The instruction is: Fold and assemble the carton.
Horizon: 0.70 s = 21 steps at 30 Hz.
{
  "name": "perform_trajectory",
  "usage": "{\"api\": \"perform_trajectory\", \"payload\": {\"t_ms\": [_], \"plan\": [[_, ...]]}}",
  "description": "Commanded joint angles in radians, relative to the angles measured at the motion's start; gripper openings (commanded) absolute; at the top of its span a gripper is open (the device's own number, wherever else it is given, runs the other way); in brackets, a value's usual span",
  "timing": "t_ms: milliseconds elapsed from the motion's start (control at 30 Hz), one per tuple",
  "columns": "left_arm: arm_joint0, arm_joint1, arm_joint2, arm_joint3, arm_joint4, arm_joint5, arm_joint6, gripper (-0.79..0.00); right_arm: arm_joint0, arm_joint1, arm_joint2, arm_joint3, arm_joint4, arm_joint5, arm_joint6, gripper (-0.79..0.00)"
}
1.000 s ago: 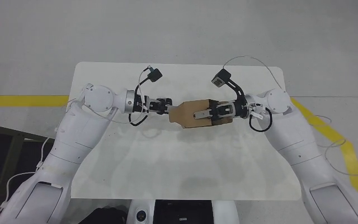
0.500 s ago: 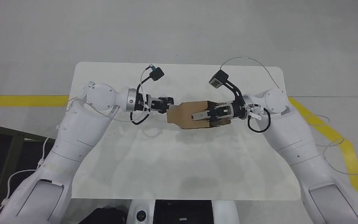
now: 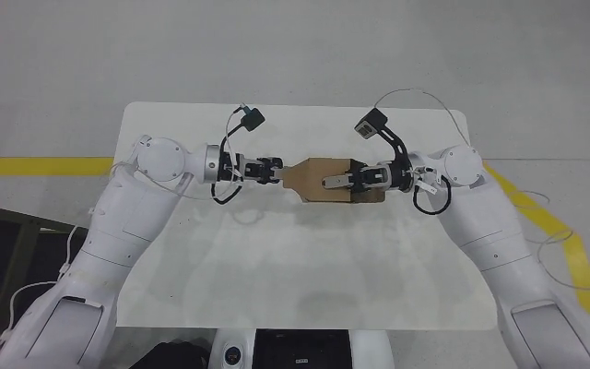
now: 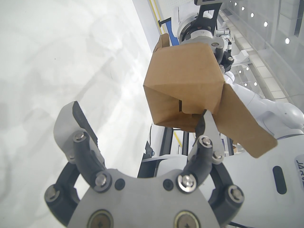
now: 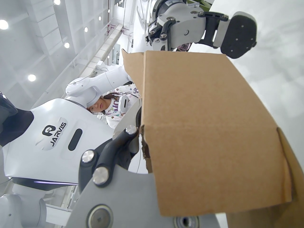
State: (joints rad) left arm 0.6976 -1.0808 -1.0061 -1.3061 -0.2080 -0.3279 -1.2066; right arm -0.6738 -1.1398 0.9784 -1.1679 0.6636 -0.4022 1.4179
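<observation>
Carton point(image 3: 318, 175) of plain matte brown cardboard is held in the air above the far middle of the smooth white table point(image 3: 277, 277), between the two arms. Its body is a flat-walled sleeve with crisp creases and one ragged cut edge. The end facing the left arm is still open, its hollow inside showing, and one long rectangular flap point(image 4: 244, 129) sticks out loose beside it. The right end effector point(image 3: 336, 182) grips the opposite end, a silver metal finger lying along the outer wall. The left end effector point(image 4: 140, 110) is spread wide at the open end. One thin fingertip point(image 4: 206, 119) touches the flap edge, while the other, black-padded finger point(image 4: 79, 117) is clear of the cardboard.
</observation>
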Motion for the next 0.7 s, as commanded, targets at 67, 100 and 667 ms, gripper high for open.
{"api": "perform_trajectory", "payload": {"t_ms": [67, 100, 667], "plan": [[0.009, 0.004, -0.009, -0.008, 0.006, 0.001, 0.0, 0.0, -0.005, 0.004, 0.018, 0.007, -0.002, -0.01, -0.01, -0.785], [0.011, 0.005, -0.01, -0.01, 0.007, 0.002, 0.0, 0.0, -0.006, 0.005, 0.022, 0.008, -0.002, -0.012, -0.012, -0.785], [0.012, 0.002, 0.013, -0.036, 0.011, 0.012, 0.001, 0.0, -0.013, -0.007, 0.012, -0.016, -0.02, -0.025, -0.056, -0.785]]}}
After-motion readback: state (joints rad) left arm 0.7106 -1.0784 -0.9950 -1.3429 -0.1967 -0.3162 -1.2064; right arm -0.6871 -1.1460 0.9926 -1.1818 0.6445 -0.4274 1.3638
